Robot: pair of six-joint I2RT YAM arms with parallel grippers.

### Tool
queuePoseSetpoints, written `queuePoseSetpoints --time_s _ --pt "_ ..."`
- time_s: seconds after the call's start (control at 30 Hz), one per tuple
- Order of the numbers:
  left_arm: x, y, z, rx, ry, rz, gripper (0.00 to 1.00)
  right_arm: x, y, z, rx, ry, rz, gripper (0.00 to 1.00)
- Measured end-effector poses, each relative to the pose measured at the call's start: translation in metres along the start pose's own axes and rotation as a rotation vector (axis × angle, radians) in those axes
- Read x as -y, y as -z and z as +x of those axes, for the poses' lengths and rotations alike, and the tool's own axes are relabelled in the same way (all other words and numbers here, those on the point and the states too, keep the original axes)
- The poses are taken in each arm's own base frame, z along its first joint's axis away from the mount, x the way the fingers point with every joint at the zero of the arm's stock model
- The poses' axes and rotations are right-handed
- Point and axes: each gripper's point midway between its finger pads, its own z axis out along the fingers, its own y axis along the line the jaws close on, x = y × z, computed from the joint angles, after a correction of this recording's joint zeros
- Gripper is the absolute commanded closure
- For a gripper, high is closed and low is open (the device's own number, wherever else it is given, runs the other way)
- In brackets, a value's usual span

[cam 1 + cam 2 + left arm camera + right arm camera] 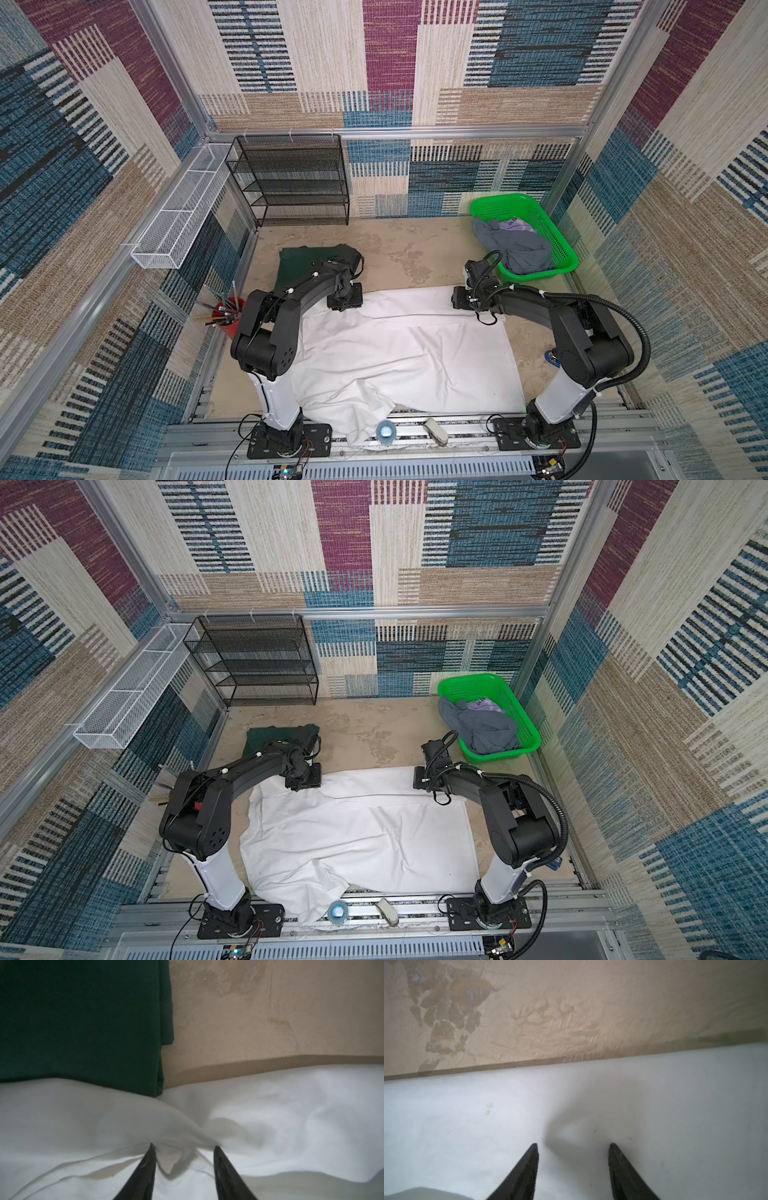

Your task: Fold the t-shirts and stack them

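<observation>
Puckering white t-shirt point(399, 357), folded dark green t-shirt point(297, 262)

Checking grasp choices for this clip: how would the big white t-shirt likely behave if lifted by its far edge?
Probably floppy: the white t-shirt puckers into a soft ridge at the left gripper. It would likely sag and drag rather than lift whole, since it spreads over much of the table and droops over its near edge.
</observation>
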Motion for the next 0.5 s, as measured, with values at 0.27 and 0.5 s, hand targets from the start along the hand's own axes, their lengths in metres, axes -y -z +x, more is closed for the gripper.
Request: queuePoseSetpoints --time_s 0.27,0.5 --pt "-0.003 0.003 0.008 -0.007 -0.025 -0.037 1.0 -0.001 -0.004 -0.004 0.014 0.006 -0.003 0.45" --pt "-0.006 0.051 0.054 0.04 -0.043 -0.031 1.0 -0.002 -0.006 -0.009 0.037 0.005 -0.011 0.45"
